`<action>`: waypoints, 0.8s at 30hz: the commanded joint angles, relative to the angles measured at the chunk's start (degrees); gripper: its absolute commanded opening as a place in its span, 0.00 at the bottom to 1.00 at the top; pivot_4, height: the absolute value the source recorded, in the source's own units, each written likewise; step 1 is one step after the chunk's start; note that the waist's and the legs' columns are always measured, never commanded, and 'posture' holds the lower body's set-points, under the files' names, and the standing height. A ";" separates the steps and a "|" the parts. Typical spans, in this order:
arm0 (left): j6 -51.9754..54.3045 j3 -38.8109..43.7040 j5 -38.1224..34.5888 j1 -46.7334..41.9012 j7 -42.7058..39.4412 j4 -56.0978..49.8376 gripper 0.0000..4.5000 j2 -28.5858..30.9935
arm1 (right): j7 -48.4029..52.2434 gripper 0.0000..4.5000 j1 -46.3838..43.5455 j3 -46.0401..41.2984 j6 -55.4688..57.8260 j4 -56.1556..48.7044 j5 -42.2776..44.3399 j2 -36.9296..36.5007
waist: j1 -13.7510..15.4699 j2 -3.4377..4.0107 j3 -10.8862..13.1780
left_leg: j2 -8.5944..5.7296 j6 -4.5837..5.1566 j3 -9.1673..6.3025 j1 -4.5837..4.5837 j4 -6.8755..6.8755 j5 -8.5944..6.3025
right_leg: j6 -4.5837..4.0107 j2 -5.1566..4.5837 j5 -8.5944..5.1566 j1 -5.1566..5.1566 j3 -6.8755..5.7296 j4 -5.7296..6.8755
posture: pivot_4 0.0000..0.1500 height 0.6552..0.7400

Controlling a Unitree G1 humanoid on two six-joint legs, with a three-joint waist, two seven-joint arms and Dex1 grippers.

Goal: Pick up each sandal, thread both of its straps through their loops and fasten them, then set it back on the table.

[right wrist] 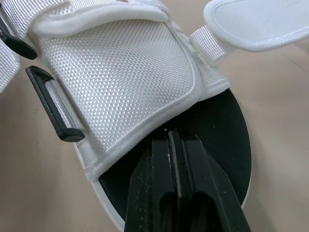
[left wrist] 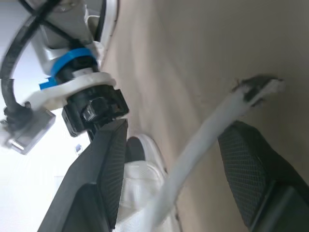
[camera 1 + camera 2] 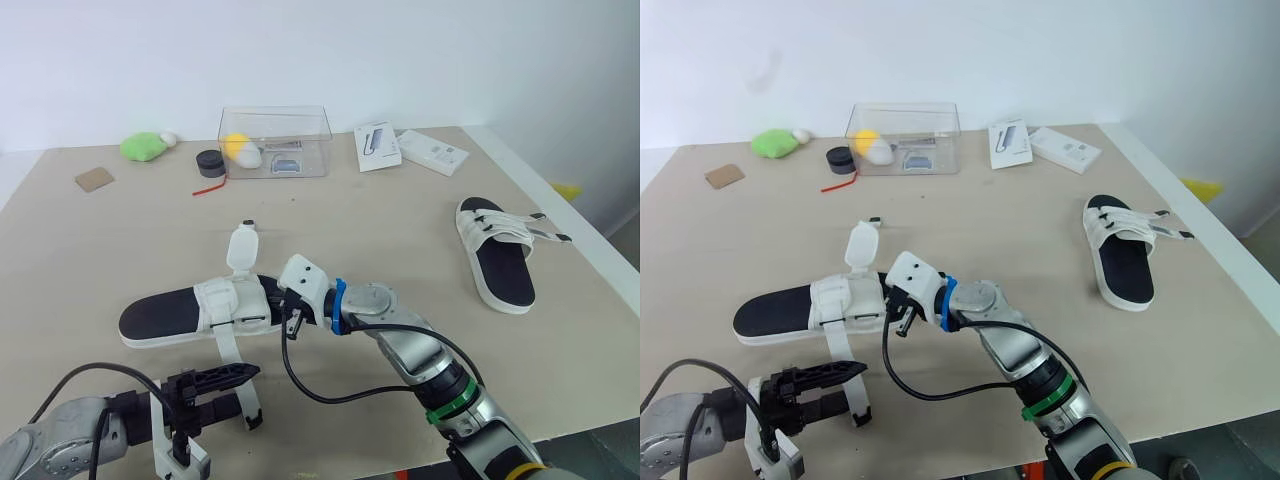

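- Nearest, the left gripper [image 3: 240, 393] is about half open on the near side of the near sandal [image 3: 160, 318]; 1 loose white strap [image 2: 203, 140] of that sandal is seen between its fingers [image 2: 101, 164], unclamped.
- The right gripper [image 1: 175, 140] is pressed closed, its tips set on that sandal's black footbed [image 1: 222, 140], just beside the white upper [image 1: 125, 72].
- 1 other sandal [image 3: 500, 265] is laid on the table [image 3: 400, 220], well to the right of the near sandal.

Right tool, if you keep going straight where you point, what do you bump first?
Probably the white woven flap of the near sandal, at its edge over the black sole. The shut right tool looks almost against it.
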 commanded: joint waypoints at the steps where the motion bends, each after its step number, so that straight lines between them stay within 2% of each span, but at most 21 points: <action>1: 1.04 -4.28 -5.13 -1.97 -1.57 -3.10 0.38 3.47 | -0.26 0.00 0.26 0.85 0.38 0.45 -0.49 -0.03 | 0.01 0.00 0.00 | 0.00 0.00 0.00 0.00 0.00 0.00 | 0.00 0.00 0.00 0.00 0.00 0.00 | 1.00 1.00; 3: 1.32 -4.86 -5.95 -2.22 -1.39 -3.23 0.28 4.18 | -0.32 0.00 0.27 0.83 0.40 0.46 -0.49 0.00 | -0.03 0.03 0.02 | 0.01 0.00 0.01 0.01 0.00 0.00 | -0.02 0.01 -0.01 0.00 0.02 0.00 | 1.00 1.00; 5: 1.16 -5.35 -6.56 -2.38 -1.23 -3.07 0.12 4.59 | -0.40 0.00 0.32 0.75 0.43 0.45 -0.46 0.02 | -0.02 0.02 0.01 | 0.01 0.00 0.01 0.00 0.00 0.00 | 0.06 0.03 0.04 0.00 0.01 0.00 | 1.00 1.00; 7: 0.84 -5.70 -6.79 -2.35 -0.90 -2.76 0.02 4.84 | -0.45 0.00 0.36 0.68 0.42 0.50 -0.42 0.04 | -0.01 0.02 0.01 | 0.01 0.00 0.00 0.00 0.00 0.00 | 0.01 0.04 0.01 0.00 0.00 0.00 | 1.00 1.00; 10: 0.57 -5.86 -7.22 -2.00 -0.28 -2.35 0.02 5.03 | -0.47 0.00 0.33 0.65 0.41 0.54 -0.37 0.09 | -0.01 0.02 0.01 | 0.01 0.00 0.01 0.00 0.00 0.00 | 0.01 0.04 0.01 0.00 0.01 0.00 | 1.00 1.00; 14: 1.04 -7.27 -11.58 -1.43 -0.12 -3.20 0.02 5.88 | -0.31 0.00 0.27 0.51 0.37 0.69 -0.22 0.05 | -0.01 0.02 0.01 | 0.01 0.00 0.00 0.00 0.00 0.00 | 0.02 0.04 0.01 0.00 0.01 0.00 | 1.00 1.00; 16: 3.86 -9.16 -16.13 -0.92 -1.66 -5.18 0.02 7.40 | -0.25 0.00 0.24 0.50 0.36 0.81 -0.17 0.10 | -0.01 0.02 0.01 | 0.02 0.00 0.00 0.00 0.00 0.00 | 0.02 0.04 0.01 -0.01 0.00 0.00 | 1.00 1.00; 19: 14.77 -9.24 -26.97 -1.52 -2.22 -9.59 0.02 7.83 | 0.00 0.00 0.22 0.63 0.56 0.85 -0.04 0.10 | 0.00 0.03 0.02 | 0.01 0.00 0.00 0.00 0.00 0.00 | -0.04 0.03 -0.03 -0.01 0.00 0.00 | 1.00 1.00; 21: 25.16 -8.55 -35.76 -2.68 -2.10 -12.52 0.02 7.63 | 0.30 0.00 0.21 0.67 0.87 0.86 0.10 -0.03 | 0.00 0.03 0.02 | 0.00 0.00 0.00 0.00 0.00 0.00 | -0.02 0.03 -0.02 0.00 0.01 0.00 | 1.00 1.00; 22: 32.57 -9.07 -43.31 -3.12 -2.73 -14.71 0.02 8.96 | 0.52 0.00 0.22 0.77 1.38 0.70 0.19 -0.18 | -0.03 0.02 0.02 | -0.01 0.00 0.00 0.00 0.00 0.00 | -0.01 0.04 -0.01 0.00 0.01 0.00 | 1.00 1.00; 24: 42.18 -8.86 -53.07 -4.22 -3.44 -17.87 0.02 9.36 | 0.84 0.00 0.09 0.95 2.15 0.62 0.28 -0.38 | -0.03 0.01 0.01 | 0.02 0.00 -0.04 -0.01 0.03 0.01 | 0.12 0.10 0.07 0.01 0.00 0.01 | 1.00 1.00</action>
